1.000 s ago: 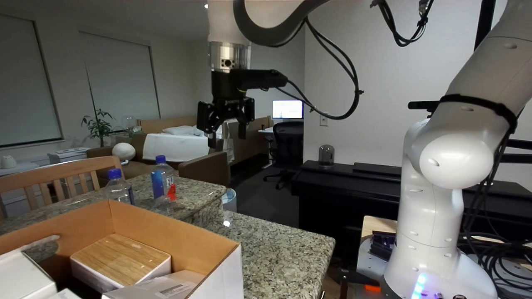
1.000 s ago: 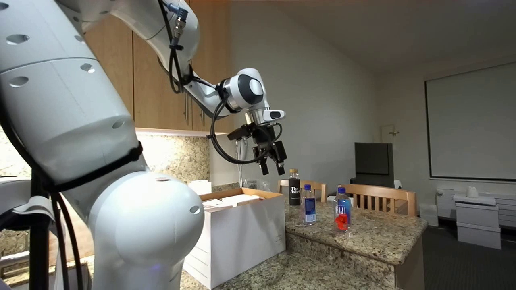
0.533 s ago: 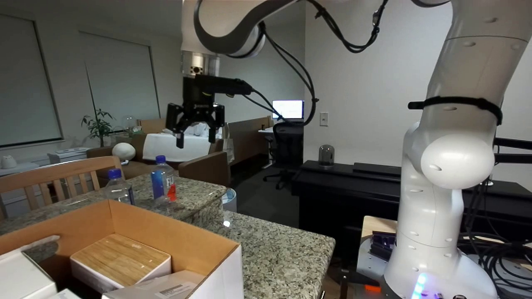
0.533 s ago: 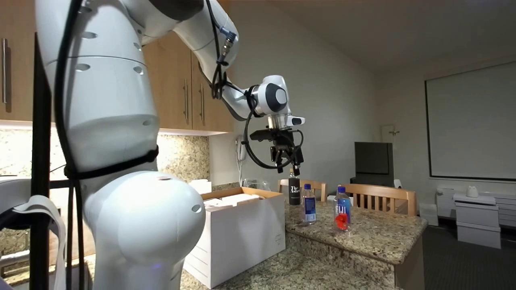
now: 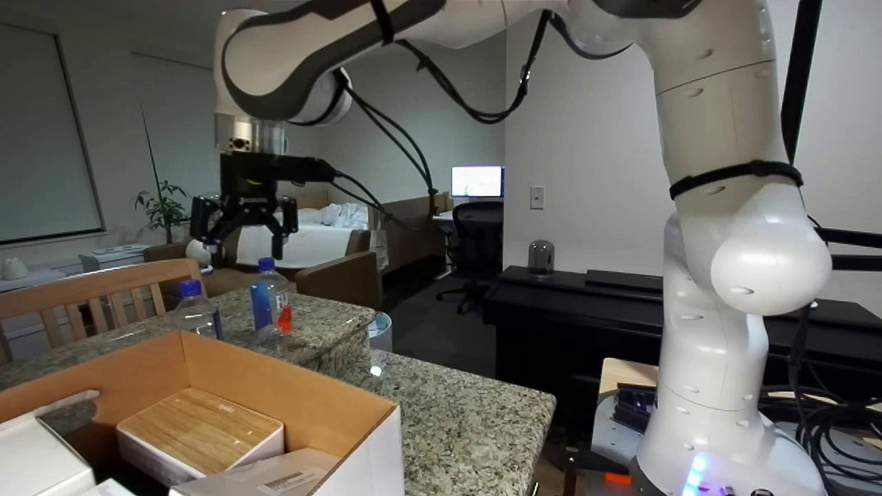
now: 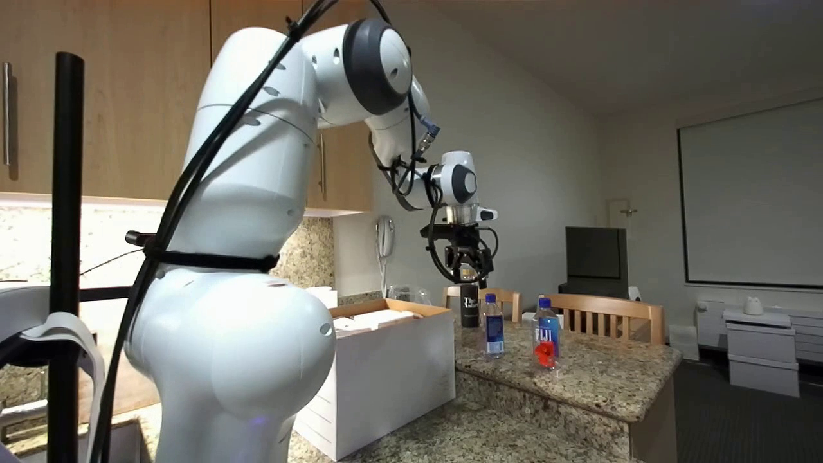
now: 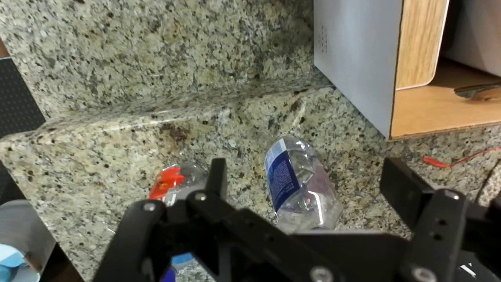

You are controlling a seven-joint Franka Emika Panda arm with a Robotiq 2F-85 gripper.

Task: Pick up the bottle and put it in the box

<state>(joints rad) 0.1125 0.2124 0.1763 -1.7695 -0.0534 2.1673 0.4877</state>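
The bottle, clear with a blue label and a red patch, stands upright on the raised granite ledge in both exterior views [image 5: 271, 303] [image 6: 546, 334]. In the wrist view the bottle [image 7: 168, 182] is partly hidden behind the finger on the left. The box, white outside and brown inside, stands open-topped beside the ledge in both exterior views [image 5: 289, 386] [image 6: 395, 373]; its corner shows in the wrist view [image 7: 356, 58]. My gripper [image 5: 247, 251] is open and empty above the ledge. It also shows in the exterior view [image 6: 469, 278] and wrist view [image 7: 305, 168].
Another blue-capped clear bottle [image 5: 198, 315] stands close by; in the wrist view it [image 7: 291, 184] appears between the fingers, below them. A dark bottle [image 6: 470, 305] stands farther back. Wooden chairs [image 6: 604, 315] stand behind the ledge. A wood-topped carton [image 5: 200, 430] lies inside the box.
The arm has swung out over the ledge; in the exterior views the gripper moved left in one picture, right in the other, and lower. It stays open. Bottles and box have not moved.
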